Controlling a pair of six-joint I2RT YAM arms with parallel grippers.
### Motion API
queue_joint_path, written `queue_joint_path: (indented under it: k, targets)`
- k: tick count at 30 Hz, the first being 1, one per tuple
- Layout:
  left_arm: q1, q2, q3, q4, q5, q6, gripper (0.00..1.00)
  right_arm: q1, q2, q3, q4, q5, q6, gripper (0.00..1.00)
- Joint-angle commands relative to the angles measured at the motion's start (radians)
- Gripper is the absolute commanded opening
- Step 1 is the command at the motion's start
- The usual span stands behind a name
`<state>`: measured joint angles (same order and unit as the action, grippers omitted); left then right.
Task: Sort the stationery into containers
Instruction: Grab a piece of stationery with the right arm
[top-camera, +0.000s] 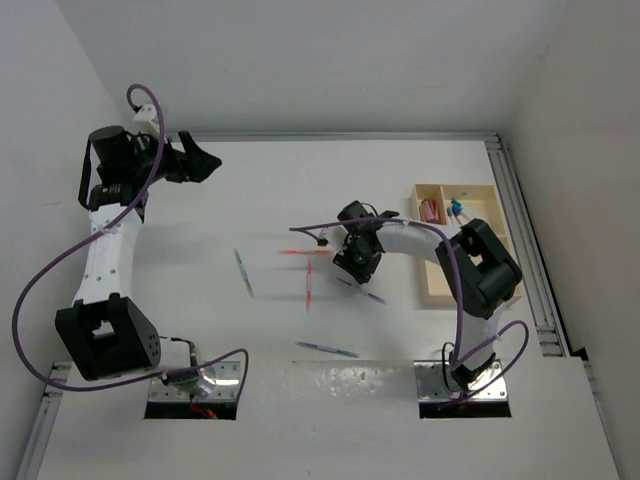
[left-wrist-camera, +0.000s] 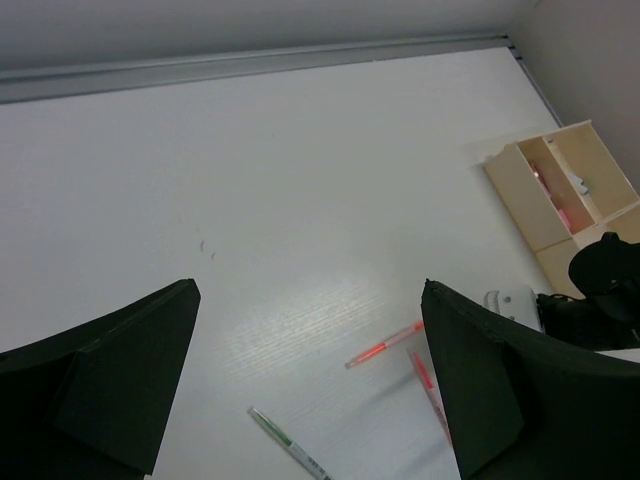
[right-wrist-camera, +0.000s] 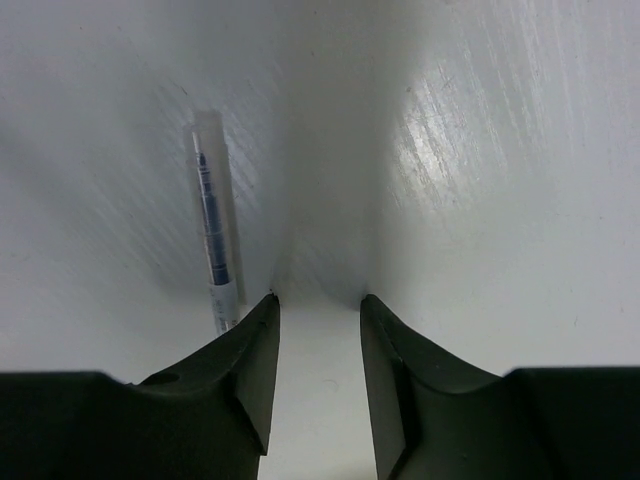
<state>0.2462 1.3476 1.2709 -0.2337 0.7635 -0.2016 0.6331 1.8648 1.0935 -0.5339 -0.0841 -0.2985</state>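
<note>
White counter (top-camera: 300, 190), walled on three sides. Nearest: clear-capped pen (right-wrist-camera: 213, 230), dark-tipped, flat on counter, just outside one finger of right gripper (right-wrist-camera: 318, 300), not between jaws. Jaws narrowed, gap empty: gripping nothing. Step judged: pick of this pen, misaligned. Next move: shifting sideways to straddle pen, closing, then carrying to tray (top-camera: 437, 292) at right. Further out: orange pen (top-camera: 305, 252), red pen (top-camera: 309, 285), green pen (top-camera: 243, 272) and grey-blue pen (top-camera: 328, 349) loose on counter, well apart from tray. In two small sections: pink items (top-camera: 431, 210) and teal items (top-camera: 458, 208); sorting judged far from done. Farthest out: left gripper (top-camera: 205, 160), raised at far left, spread wide, empty.
</note>
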Motion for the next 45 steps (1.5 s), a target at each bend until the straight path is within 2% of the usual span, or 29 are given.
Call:
queue_joint_path:
  k: [1, 11, 21, 29, 32, 35, 39, 43, 45]
  targets:
    - [0.022, -0.053, -0.034, -0.021, 0.033, 0.025, 1.00, 0.017, -0.027, -0.033, 0.055, 0.023, 0.042, 0.38]
    - [0.034, -0.105, -0.067, -0.029, 0.011, 0.065, 1.00, 0.048, -0.141, 0.032, -0.043, -0.006, 0.147, 0.47]
    - [0.036, -0.117, -0.084, -0.018, 0.008, 0.059, 1.00, 0.148, -0.191, -0.121, -0.014, -0.072, 0.199, 0.48]
    - [0.036, -0.123, -0.085, -0.019, 0.007, 0.051, 1.00, 0.211, -0.118, -0.172, 0.083, 0.009, 0.220, 0.48]
    - [0.036, -0.128, -0.084, -0.022, 0.004, 0.059, 1.00, 0.223, -0.087, -0.176, 0.112, 0.055, 0.219, 0.43]
    - [0.036, -0.128, -0.085, -0.026, -0.003, 0.064, 1.00, 0.234, -0.075, -0.196, 0.155, 0.124, 0.214, 0.34]
    - [0.036, -0.125, -0.088, -0.016, -0.004, 0.057, 1.00, 0.246, -0.059, -0.221, 0.178, 0.182, 0.199, 0.29]
    - [0.036, -0.114, -0.090, -0.001, -0.003, 0.056, 1.00, 0.244, -0.093, -0.250, 0.167, 0.166, 0.165, 0.11]
    - [0.033, -0.107, -0.096, 0.016, 0.002, 0.054, 1.00, 0.238, -0.166, -0.273, 0.158, 0.132, 0.127, 0.06]
